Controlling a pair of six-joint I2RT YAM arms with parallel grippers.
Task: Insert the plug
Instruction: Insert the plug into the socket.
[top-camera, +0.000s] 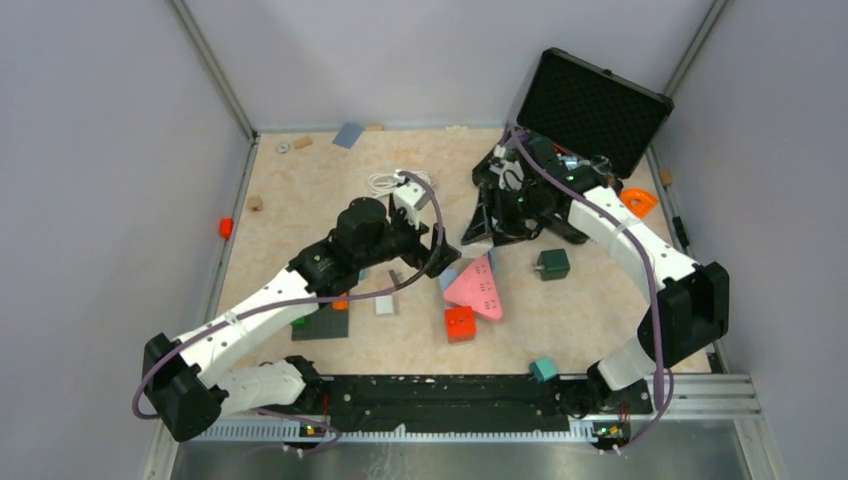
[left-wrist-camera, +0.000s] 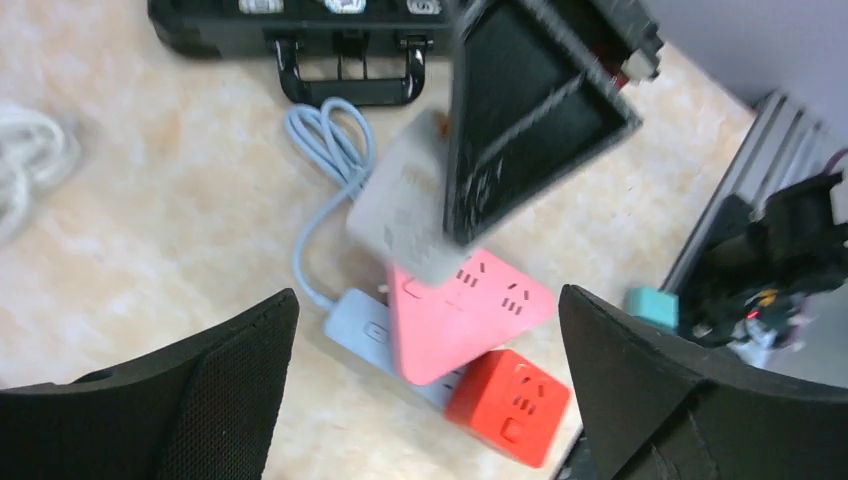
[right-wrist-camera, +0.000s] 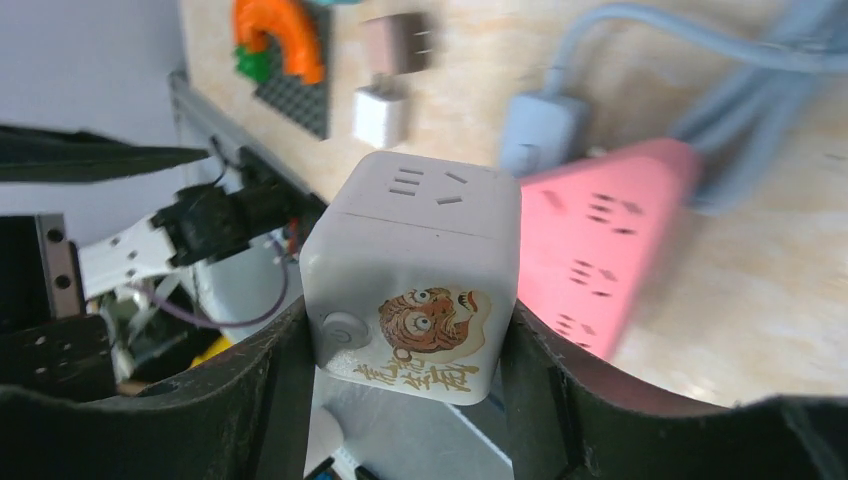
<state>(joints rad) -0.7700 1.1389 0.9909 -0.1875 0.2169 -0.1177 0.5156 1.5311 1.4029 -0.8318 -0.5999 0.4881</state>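
Blurry tabletop is showing under the open left gripper; right gripper is clamping a rounded white cube socket, base hidden.

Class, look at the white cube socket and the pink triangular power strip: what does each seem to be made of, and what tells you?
The white cube socket looks like matte moulded plastic: smooth rounded edges, a sticker on one face. The pink triangular power strip is probably plastic too: even colour, slots moulded in.
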